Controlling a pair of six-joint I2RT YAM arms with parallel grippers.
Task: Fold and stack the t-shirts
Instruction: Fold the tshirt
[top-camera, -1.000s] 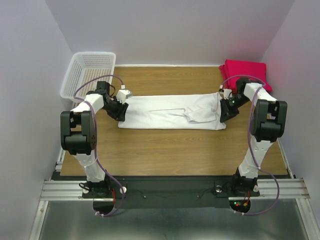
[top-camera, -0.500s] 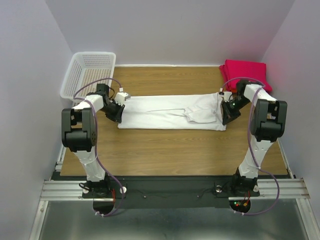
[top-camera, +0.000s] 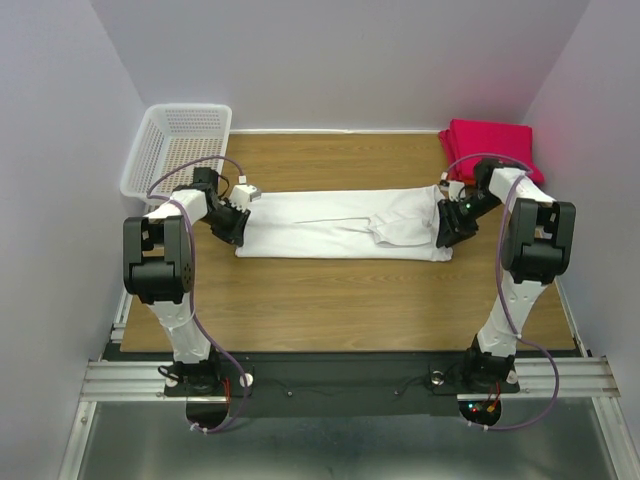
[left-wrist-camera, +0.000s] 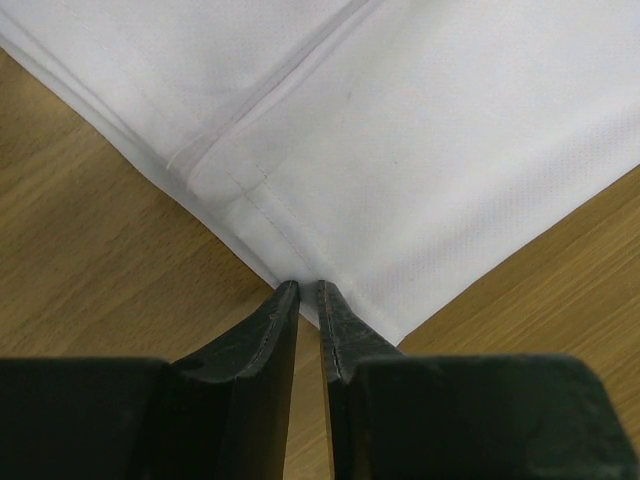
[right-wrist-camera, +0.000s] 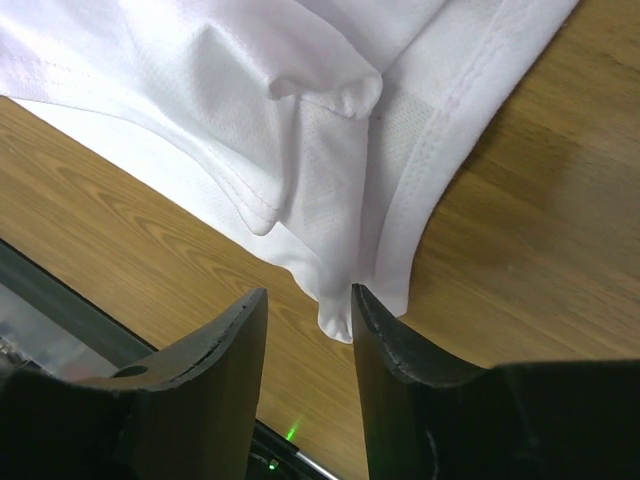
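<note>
Moved: right gripper (top-camera: 447, 222) has barely shifted at the shirt's end since half a second back. The left gripper (top-camera: 236, 220) sits about where it was then, a touch farther left than a second ago.
Top view, white t-shirt (top-camera: 340, 225): spread in a long strip across the middle of the wooden table (top-camera: 330, 300), left to right, one gripper at each end.
Top view, red t-shirts (top-camera: 490, 145): folded pile in the far right corner, just behind the right arm.
Top view, basket (top-camera: 180, 145): white lattice, far left corner.
Left wrist view, left gripper (left-wrist-camera: 305, 290): fingers drawn nearly together with only a thin slit between them. The tips meet the hemmed corner of the white t-shirt (left-wrist-camera: 400, 160). Cannot tell whether cloth is pinched.
Right wrist view, right gripper (right-wrist-camera: 308, 295): jaws plainly parted, nothing clamped. A rumpled, stitched edge of the white t-shirt (right-wrist-camera: 250, 130) droops into the gap at the tips; wood grain shows on both sides.
</note>
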